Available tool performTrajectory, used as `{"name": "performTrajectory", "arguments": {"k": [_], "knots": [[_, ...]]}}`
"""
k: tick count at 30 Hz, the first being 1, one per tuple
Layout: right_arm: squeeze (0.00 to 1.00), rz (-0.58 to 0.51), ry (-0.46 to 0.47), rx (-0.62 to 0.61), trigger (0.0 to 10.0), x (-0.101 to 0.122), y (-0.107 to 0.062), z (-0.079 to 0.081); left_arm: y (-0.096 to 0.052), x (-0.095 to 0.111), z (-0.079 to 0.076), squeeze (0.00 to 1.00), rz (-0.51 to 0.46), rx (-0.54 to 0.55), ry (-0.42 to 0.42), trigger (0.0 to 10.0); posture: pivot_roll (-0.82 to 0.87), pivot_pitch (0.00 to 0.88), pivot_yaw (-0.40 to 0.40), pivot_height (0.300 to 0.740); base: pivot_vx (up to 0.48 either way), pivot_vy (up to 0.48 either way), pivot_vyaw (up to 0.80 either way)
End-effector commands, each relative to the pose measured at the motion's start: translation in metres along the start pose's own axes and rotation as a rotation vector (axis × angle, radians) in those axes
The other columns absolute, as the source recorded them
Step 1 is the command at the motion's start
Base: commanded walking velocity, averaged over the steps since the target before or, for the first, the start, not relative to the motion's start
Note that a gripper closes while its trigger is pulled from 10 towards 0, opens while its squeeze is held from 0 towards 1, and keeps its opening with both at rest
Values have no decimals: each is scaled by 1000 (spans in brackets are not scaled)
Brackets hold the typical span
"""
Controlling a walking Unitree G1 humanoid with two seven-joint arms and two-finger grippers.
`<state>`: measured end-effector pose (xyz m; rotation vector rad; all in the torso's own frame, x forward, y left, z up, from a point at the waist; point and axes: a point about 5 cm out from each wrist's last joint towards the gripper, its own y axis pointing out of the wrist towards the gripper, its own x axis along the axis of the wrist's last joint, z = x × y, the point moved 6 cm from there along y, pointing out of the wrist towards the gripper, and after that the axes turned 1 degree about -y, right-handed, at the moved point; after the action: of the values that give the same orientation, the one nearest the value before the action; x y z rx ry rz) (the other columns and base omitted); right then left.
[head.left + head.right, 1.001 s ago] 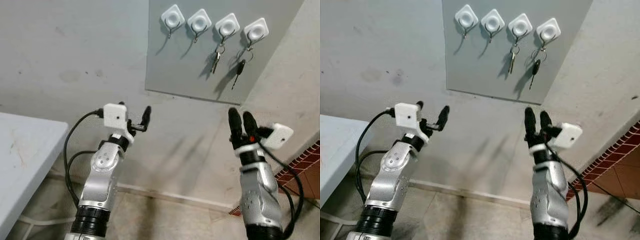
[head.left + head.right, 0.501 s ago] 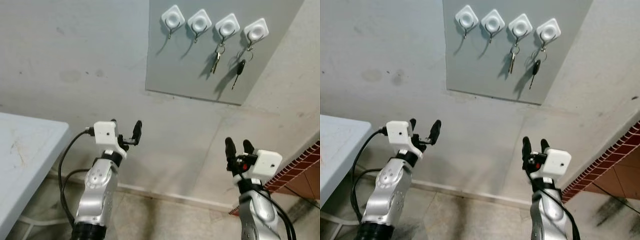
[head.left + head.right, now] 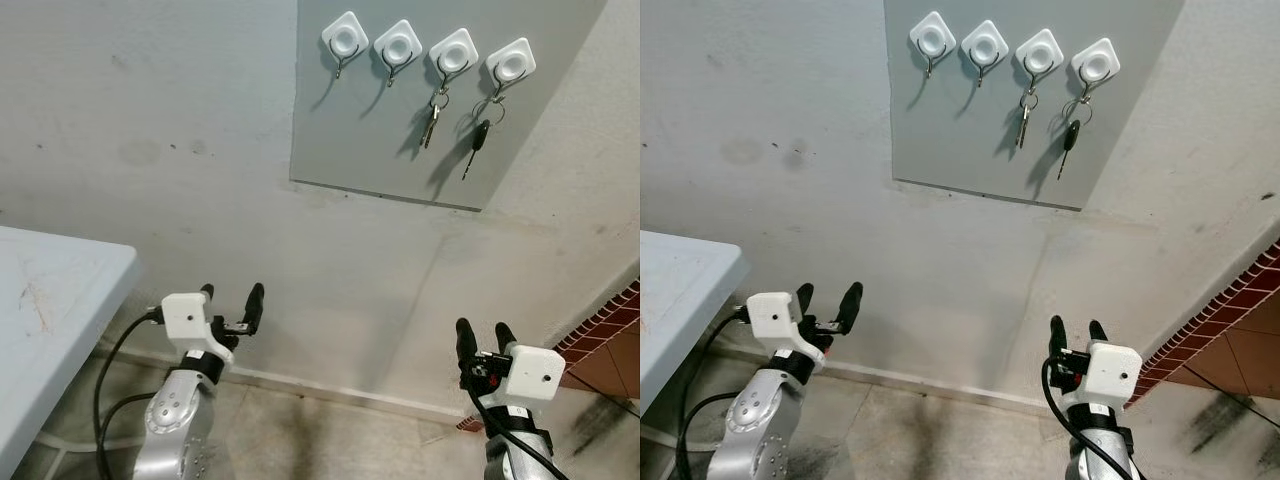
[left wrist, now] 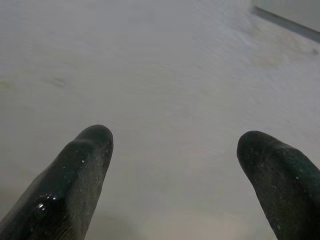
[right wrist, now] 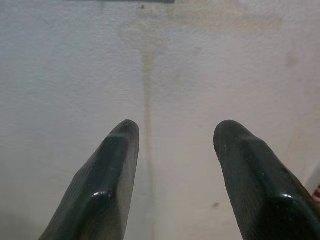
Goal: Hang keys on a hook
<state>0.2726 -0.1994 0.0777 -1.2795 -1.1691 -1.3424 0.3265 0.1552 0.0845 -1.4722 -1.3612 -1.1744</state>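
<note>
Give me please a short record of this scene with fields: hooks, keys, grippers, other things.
board: grey panel on the wall
hooks: four white hooks in a row; two left ones bare
keys: silver key on third hook; black-headed key on fourth hook
left gripper: open, holds nothing, low before the wall
right gripper: open, holds nothing, low before the wall
other: white table at left

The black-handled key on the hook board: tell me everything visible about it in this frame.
The black-handled key hangs on a metal ring from the rightmost hook, a white diamond-shaped pad on the grey wall board. Its dark head sits above a slim dark blade, tilted slightly off vertical. It casts a shadow on the board. A silver key hangs from the neighbouring hook, apart from it. Nothing else touches it.
</note>
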Motion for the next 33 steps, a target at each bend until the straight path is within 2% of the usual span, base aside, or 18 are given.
{"name": "performTrajectory", "arguments": {"k": [1, 5, 9, 18, 28, 32, 33], "knots": [[0, 2, -9, -14, 10000, -2, -3, -5, 2, 9, -5, 0, -30, -20, -2, 10000, -18, 25, -59, 740, 0, 0, 0], [0, 25, -32, -19, 10000, -11, -3, -11, 2, 9, -10, 0, -35, -40, 4, 10000, -13, 20, -55, 740, 0, 0, 0], [0, 15, -27, -15, 10000, -9, 1, -9, 5, 8, -12, 0, -30, -50, 7, 10000, -14, 15, -43, 740, 0, 0, 0], [0, -51, 0, -5, 10000, 5, 12, 5, 24, 20, -21, 0, -47, -111, 8, 10000, -60, 7, 10, 740, 0, 0, 0], [0, -72, -1, -35, 10000, 8, 8, 2, 44, 24, -44, 0, -52, -176, -11, 10000, -111, 13, 46, 740, 0, 0, 0], [0, -79, -7, -41, 10000, 11, 10, 2, 46, 25, -44, 0, -56, -181, -14, 10000, -114, 13, 49, 740, 0, 0, 0], [0, -75, -33, -44, 10000, 11, 11, 3, 46, 26, -43, 0, -59, -178, -15, 10000, -113, 14, 47, 740, 0, 0, 0]]}}
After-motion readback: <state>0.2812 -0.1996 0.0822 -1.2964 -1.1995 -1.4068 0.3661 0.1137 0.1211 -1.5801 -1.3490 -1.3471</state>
